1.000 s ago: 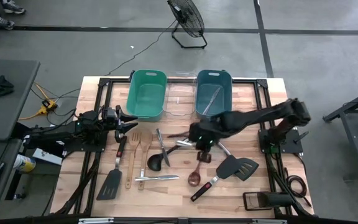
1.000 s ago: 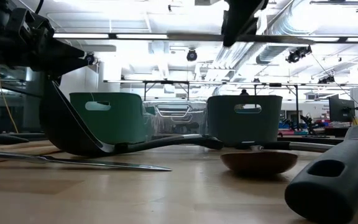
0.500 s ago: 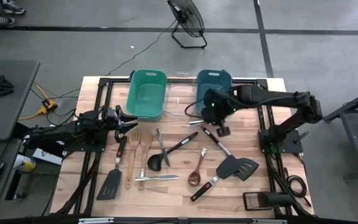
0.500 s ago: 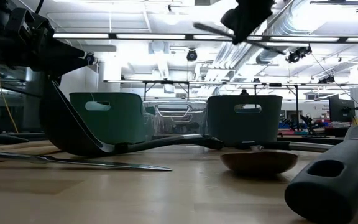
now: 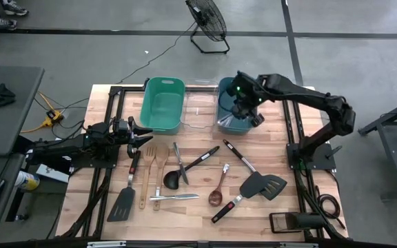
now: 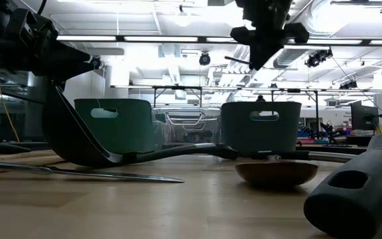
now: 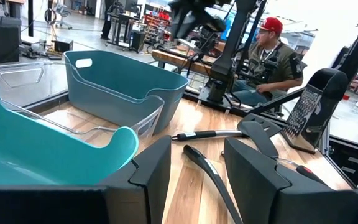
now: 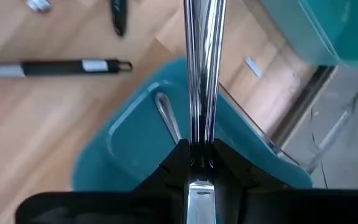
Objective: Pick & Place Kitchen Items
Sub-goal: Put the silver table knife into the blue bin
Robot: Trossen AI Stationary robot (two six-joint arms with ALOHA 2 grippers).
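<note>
Right fingers pinch silver cutlery above blue bin (clear bin beside) — utensils below.

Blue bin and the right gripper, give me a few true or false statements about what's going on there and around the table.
1. The right gripper is above the blue bin. True.
2. It is shut on a wooden spoon. False: it holds slim silver cutlery.
3. The blue bin is empty. False: a silver piece already lies inside.
4. The left gripper waits near the table's left edge, holding nothing. True.
5. The green bin holds a spatula. False: nothing shows in it.
</note>
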